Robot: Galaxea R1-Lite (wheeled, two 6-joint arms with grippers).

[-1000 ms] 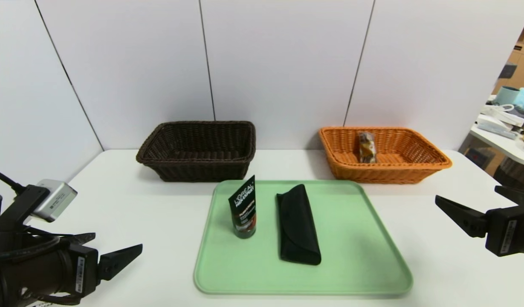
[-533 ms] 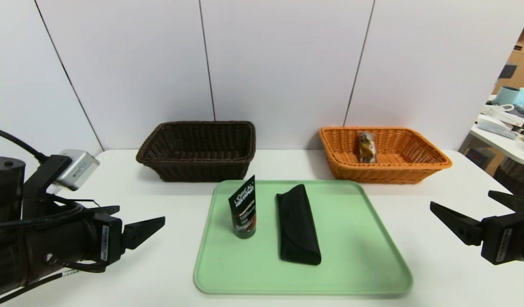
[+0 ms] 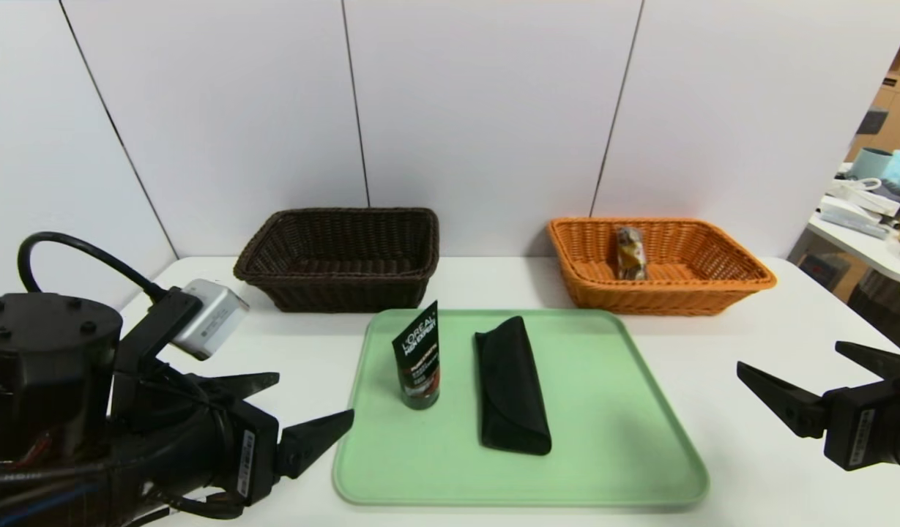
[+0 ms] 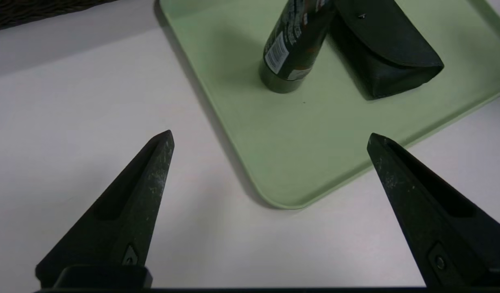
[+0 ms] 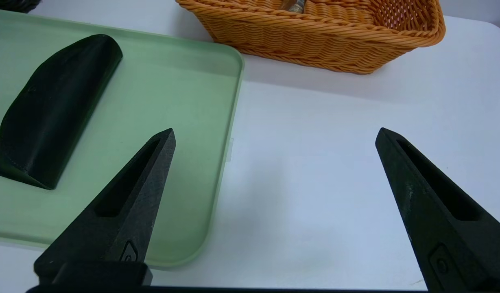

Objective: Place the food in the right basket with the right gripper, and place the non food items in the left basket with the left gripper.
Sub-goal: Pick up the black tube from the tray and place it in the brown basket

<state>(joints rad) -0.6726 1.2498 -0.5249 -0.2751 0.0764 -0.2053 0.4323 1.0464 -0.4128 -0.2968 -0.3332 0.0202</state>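
The black tube (image 3: 418,362) stands upright on the green tray (image 3: 611,417), with the black glasses case (image 3: 512,388) lying beside it. The snack bar (image 3: 630,252) lies inside the orange right basket (image 3: 662,296). Nothing shows in the dark brown left basket (image 3: 343,256). My left gripper (image 3: 315,397) is open and hangs at the tray's near left corner, short of the tube (image 4: 292,49) and the case (image 4: 384,53). My right gripper (image 3: 788,354) is open and empty over bare table to the right of the tray (image 5: 172,101).
Both baskets stand at the back of the white table, against the wall panels. The tray fills the middle. A second table with clutter (image 3: 867,197) stands beyond the right edge.
My left arm has risen and swung right toward the tray's near left corner. The right gripper has drifted slightly lower and to the left. Both stay open.
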